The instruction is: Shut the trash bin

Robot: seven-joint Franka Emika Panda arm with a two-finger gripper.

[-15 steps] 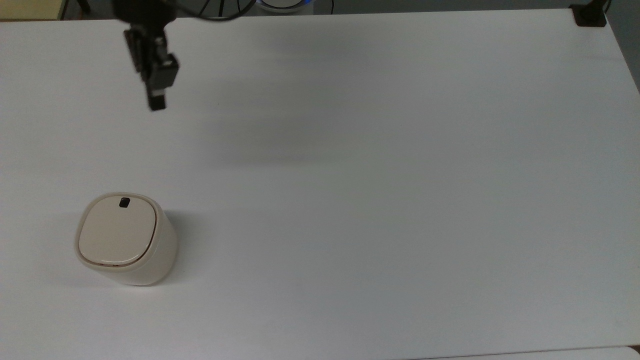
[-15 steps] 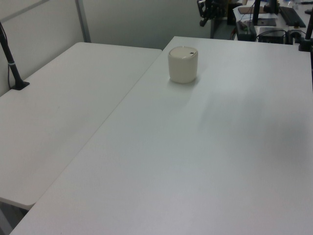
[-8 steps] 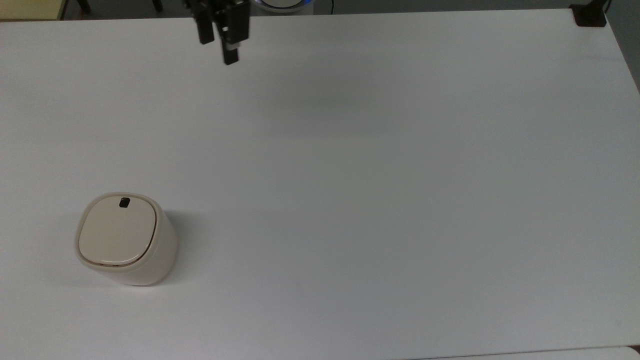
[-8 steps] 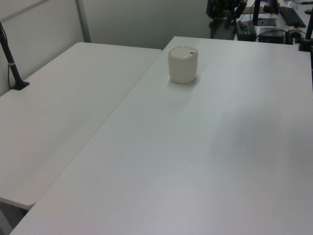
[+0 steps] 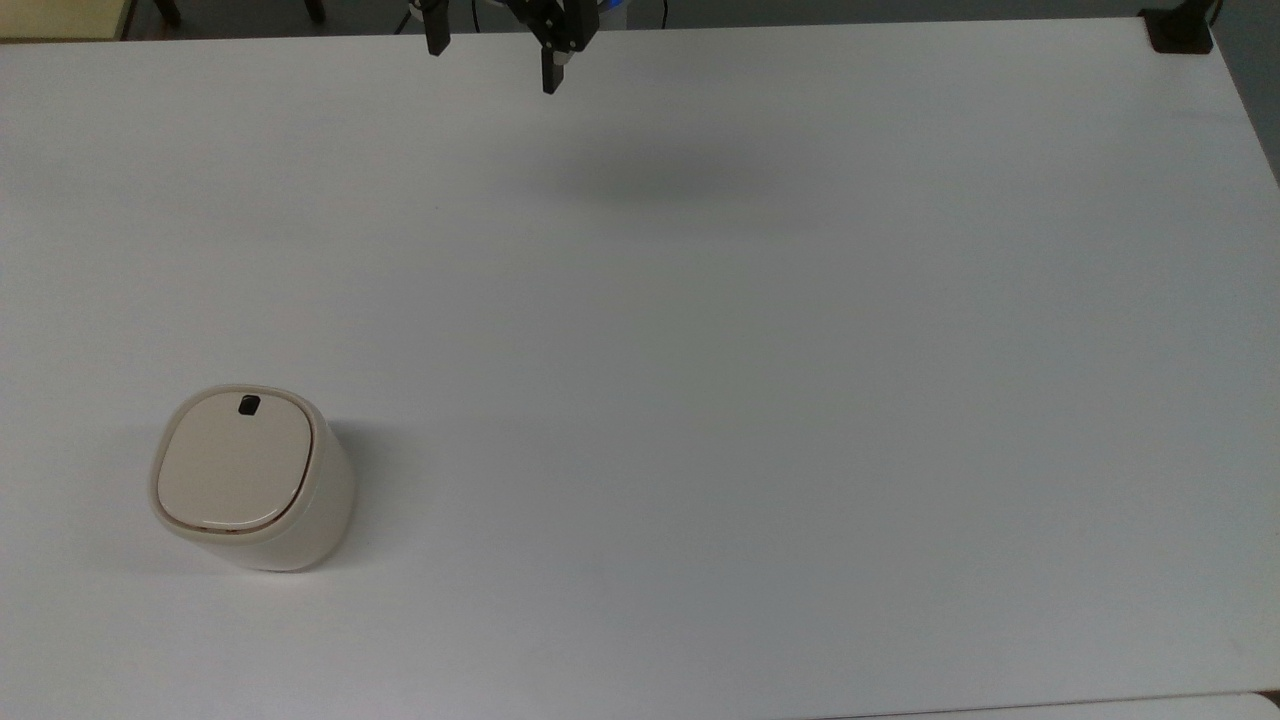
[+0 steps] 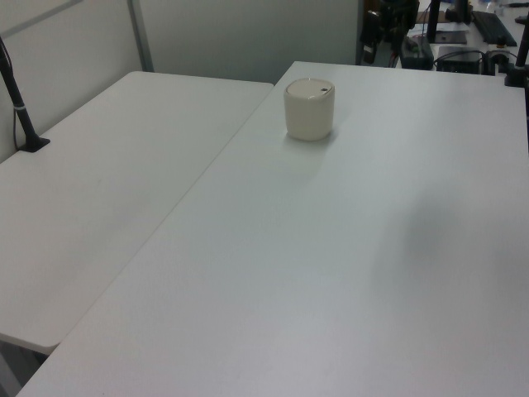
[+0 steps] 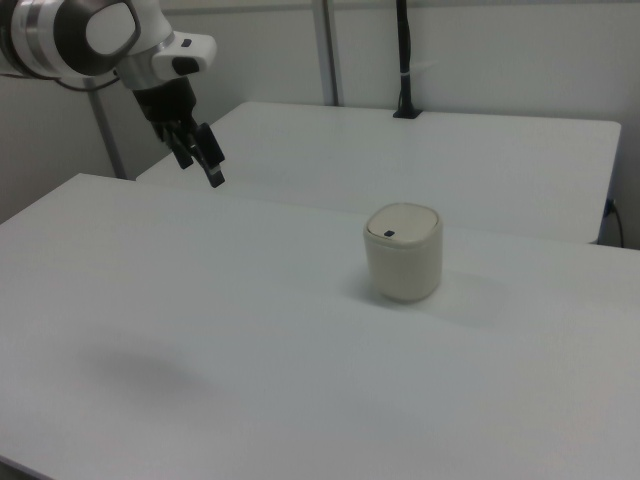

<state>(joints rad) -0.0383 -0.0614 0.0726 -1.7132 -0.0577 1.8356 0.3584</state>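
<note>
Bin sits shut on the white bench, its lid lying flat with the small black latch mark toward the far side, low at the top view's left, exactly where it stood a second ago. What has changed is the hand: a second ago it hung over the bench's far left part in the top view, and since then it has swung along the far edge toward the middle and pulled back, well apart from the bin. Its two dark fingers are spread wide with nothing between them. In the right view the hand hangs in the air up at the right view's left, above the bench edge, the bin standing near the middle.
</note>
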